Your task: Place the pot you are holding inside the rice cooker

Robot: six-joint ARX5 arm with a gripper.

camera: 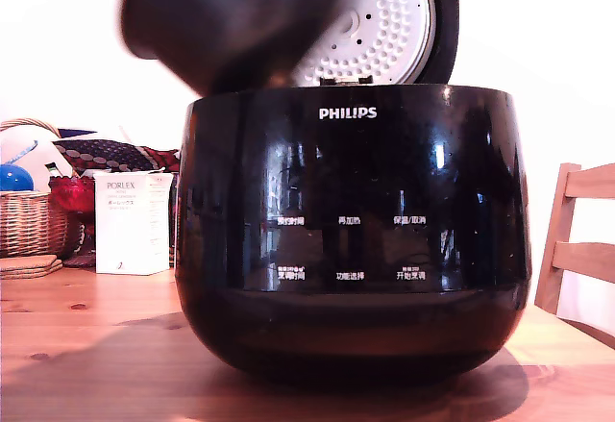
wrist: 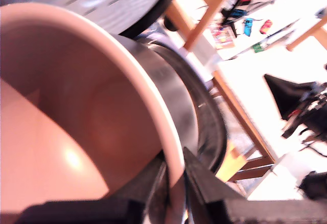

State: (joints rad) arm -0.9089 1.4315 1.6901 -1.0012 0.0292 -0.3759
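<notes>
- Tool (wrist: 173, 183): closed on the rim of the pot (camera: 226, 18).
- Pot: tilted, upper left of the exterior frame, above the open rice cooker (camera: 351, 230) on the counter (camera: 86, 345).

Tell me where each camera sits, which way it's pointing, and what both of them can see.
Exterior view: low, near table height, facing the rice cooker front-on, its lid open; the tilted pot hangs over the opening; none of the arm shows.
Wrist view: on the arm, just behind the gripper, looking along the fingers into the pot's copper-coloured inside; the fingers clamp the pot's rim.
Shared: the pot, the cooker's rim and the dimpled lid plate.
</notes>
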